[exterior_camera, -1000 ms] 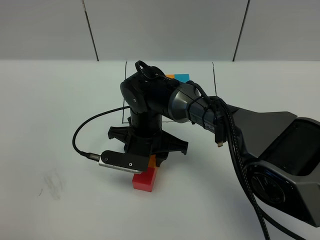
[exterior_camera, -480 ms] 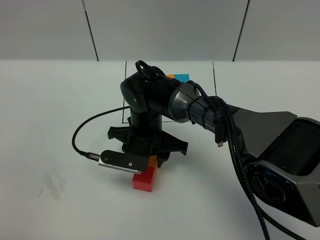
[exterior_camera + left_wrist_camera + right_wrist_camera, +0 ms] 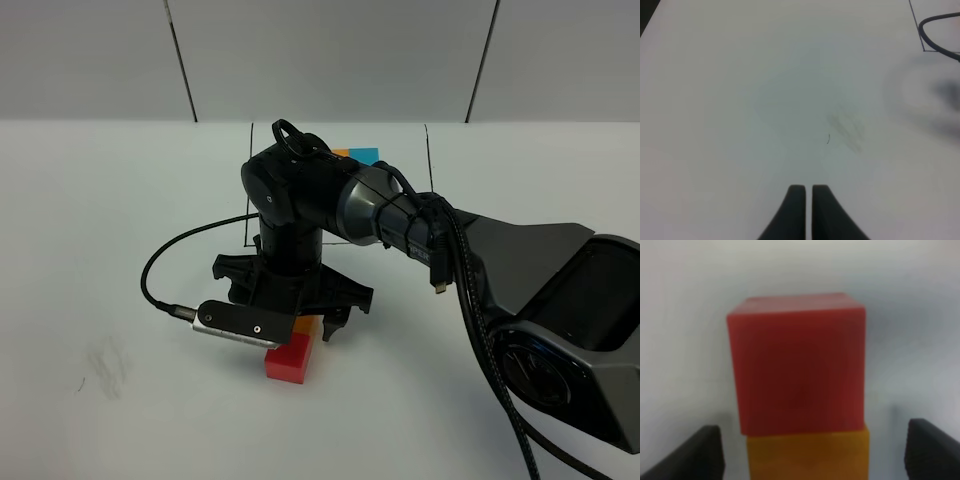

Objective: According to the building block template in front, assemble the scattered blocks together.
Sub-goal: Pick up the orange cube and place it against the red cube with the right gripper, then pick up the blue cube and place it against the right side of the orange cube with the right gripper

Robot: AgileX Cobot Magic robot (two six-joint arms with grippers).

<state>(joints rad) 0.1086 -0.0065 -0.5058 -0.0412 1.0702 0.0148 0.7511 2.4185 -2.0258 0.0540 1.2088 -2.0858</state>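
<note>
A red cube (image 3: 290,357) lies on the white table, touching an orange cube (image 3: 306,324) behind it. My right gripper (image 3: 305,318) reaches across the middle and hangs over them. In the right wrist view the red cube (image 3: 796,362) adjoins the orange cube (image 3: 807,455), and the open right gripper (image 3: 812,429) straddles the orange one with gaps on both sides. The light blue loose cube is hidden. The template's orange (image 3: 340,153) and blue (image 3: 364,155) cubes show behind the arm, inside the black frame line (image 3: 428,150); its red cube is hidden. My left gripper (image 3: 807,192) is shut and empty over bare table.
A black cable (image 3: 165,265) loops from the right wrist camera over the table to the left; it also shows in the left wrist view (image 3: 940,35). A faint scuff mark (image 3: 105,365) is on the table at the left. A grey panel wall (image 3: 330,60) stands behind.
My right gripper has opened wider over the red and orange cubes. The cubes have not moved.
</note>
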